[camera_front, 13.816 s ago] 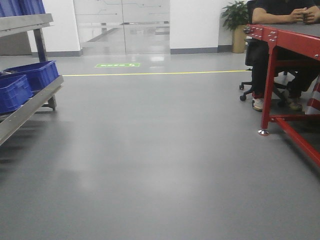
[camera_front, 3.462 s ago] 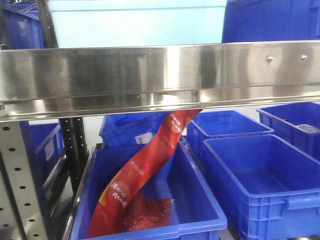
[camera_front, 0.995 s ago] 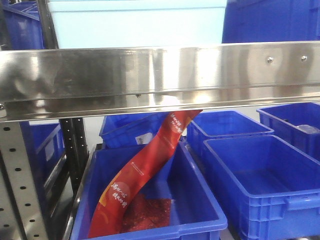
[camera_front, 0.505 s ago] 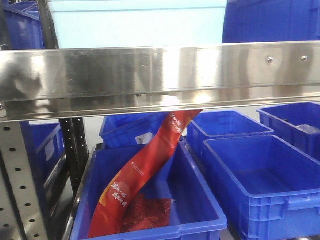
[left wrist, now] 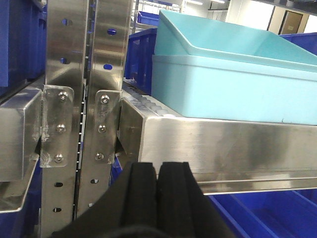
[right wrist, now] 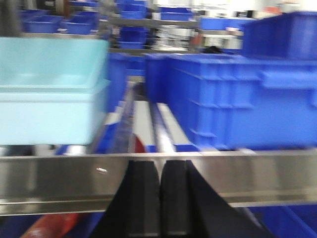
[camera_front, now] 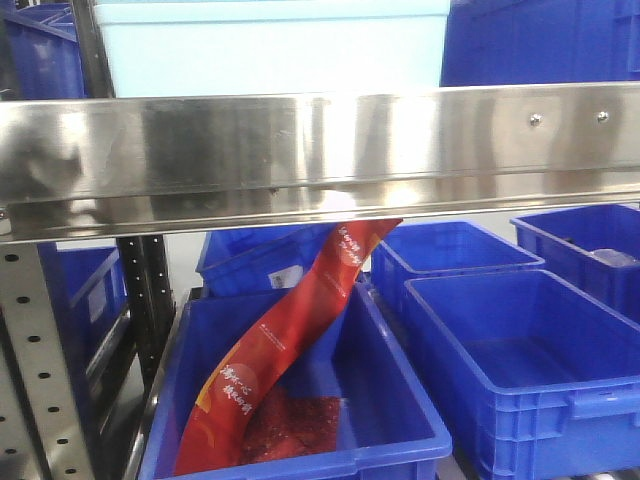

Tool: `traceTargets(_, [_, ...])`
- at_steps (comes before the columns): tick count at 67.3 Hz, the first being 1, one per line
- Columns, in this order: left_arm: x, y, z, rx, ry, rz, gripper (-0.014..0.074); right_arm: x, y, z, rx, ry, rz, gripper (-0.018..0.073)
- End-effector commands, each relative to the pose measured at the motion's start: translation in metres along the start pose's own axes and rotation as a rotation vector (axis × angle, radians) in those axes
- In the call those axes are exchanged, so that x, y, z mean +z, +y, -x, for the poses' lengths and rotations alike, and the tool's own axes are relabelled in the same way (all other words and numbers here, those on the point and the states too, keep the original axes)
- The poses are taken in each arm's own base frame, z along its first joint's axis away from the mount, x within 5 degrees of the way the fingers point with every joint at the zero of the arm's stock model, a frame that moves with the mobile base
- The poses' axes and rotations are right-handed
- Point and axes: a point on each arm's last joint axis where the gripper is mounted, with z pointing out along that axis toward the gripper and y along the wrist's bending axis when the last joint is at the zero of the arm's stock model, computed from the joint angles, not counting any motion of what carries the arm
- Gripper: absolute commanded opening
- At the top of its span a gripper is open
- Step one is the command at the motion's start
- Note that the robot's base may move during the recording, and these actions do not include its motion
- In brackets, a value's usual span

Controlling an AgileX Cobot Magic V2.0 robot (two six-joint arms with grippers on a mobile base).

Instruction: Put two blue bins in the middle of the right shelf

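Pale sky-blue bin point(camera_front: 270, 45) sits on right shelf middle point(camera_front: 320, 150), behind brushed steel front rail; second bin looks nested inside it. Left gripper point(left wrist: 157, 198) fingers pressed together, empty, below rail. Right gripper point(right wrist: 160, 198) likewise closed, empty. Red bag point(camera_front: 290, 340) leans in royal-blue bin point(camera_front: 400, 430) below.

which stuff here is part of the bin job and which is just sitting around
Part of the job:
- pale blue bins, one nested in the other
- steel shelf rail they sit behind
- left pincer, shut
- right pincer, shut

Just lying about:
- dark blue bins below
- red packet
- perforated uprights
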Motion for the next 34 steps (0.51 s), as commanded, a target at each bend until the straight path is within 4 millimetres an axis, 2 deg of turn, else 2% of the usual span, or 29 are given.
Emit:
traceTargets(1, [-0.001,0.000,0.003,-0.008,-0.029,-0.001,-0.0111,0.003,-0.004,-0.015,0.012,-0.034,-0.062,-0.0162])
traceTargets(19, [-0.001,0.000,0.003,-0.008,-0.029,-0.001,-0.0111,0.002,-0.008,-0.076,0.024,-0.024,-0.118,-0.0162])
traceTargets(31, [-0.001,0.000,0.003,-0.008,-0.029,-0.001,-0.0111,0.004,-0.009,-0.099,0.039,-0.056,-0.125,-0.0162])
traceTargets(34, [-0.001,0.000,0.003,-0.008,-0.029,-0.001,-0.0111,0.004,-0.009,-0.099,0.038,-0.073,-0.127,-0.0162])
